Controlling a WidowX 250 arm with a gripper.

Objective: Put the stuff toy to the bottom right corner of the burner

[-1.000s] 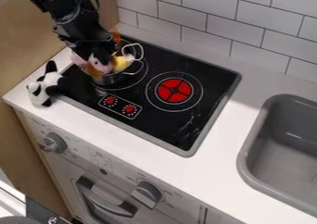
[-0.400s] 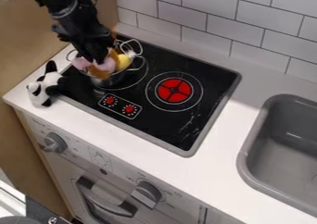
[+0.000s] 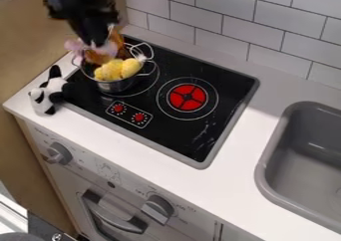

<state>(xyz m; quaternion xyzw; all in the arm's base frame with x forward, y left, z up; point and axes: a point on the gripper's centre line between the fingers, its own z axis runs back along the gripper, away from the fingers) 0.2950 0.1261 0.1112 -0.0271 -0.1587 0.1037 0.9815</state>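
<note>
At the upper left, my gripper (image 3: 98, 42) hangs over the back of the metal pot, shut on a pink and orange stuffed toy (image 3: 99, 57). The toy is partly hidden by the gripper and overlaps the pot's rear rim in the view. A black and white panda plush (image 3: 45, 96) leans against the left edge of the black burner plate (image 3: 176, 136). The plate's bottom right corner lies toward the middle of the view.
The metal pot (image 3: 118, 86) stands on the left ring, with yellow lumpy pieces (image 3: 118, 69) inside. Right of it is a ring with a red centre (image 3: 187, 97). A grey sink (image 3: 303, 155) is set into the counter at right, and a tiled wall runs behind.
The gripper has lifted up and back from the pot with the pink and orange toy, uncovering the yellow pieces. The panda has stayed put.
</note>
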